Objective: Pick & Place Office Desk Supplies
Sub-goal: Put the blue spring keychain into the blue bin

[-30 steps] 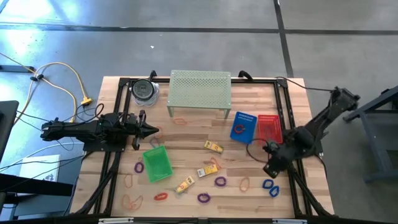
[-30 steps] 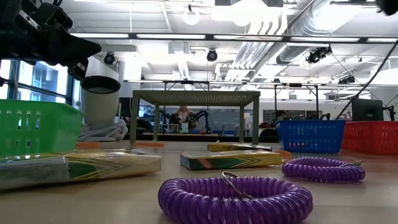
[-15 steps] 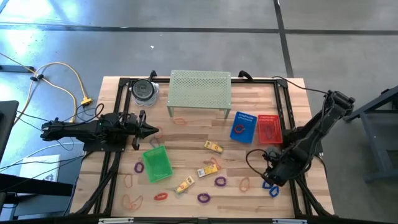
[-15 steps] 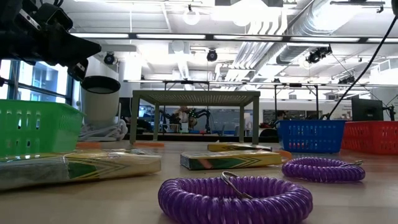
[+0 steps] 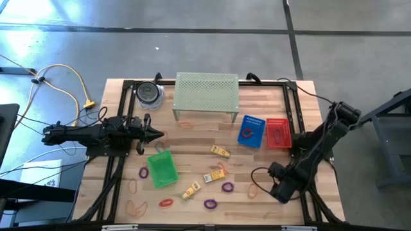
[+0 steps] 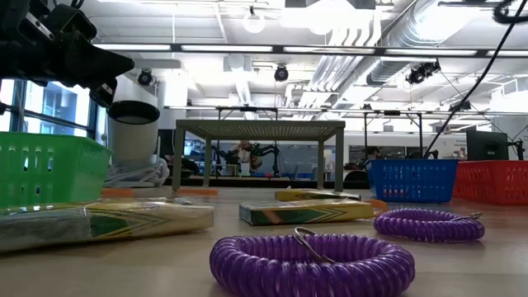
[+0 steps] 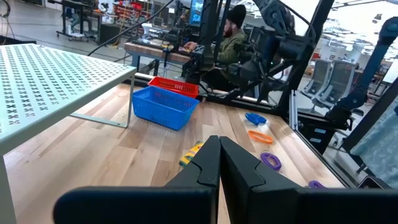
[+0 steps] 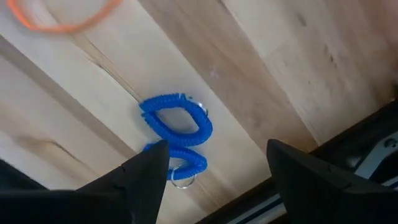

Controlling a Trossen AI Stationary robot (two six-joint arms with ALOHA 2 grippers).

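A wooden table (image 5: 257, 102) carries a pale-green shelf (image 5: 207, 91) at its far edge. Well in front and right of the shelf, the right gripper (image 8: 214, 168) hangs spread wide over two blue loops (image 8: 176, 137). Left of the shelf, the left gripper (image 7: 219, 152) waits, pinched closed and empty.

No text, label, brand or number can be read anywhere.
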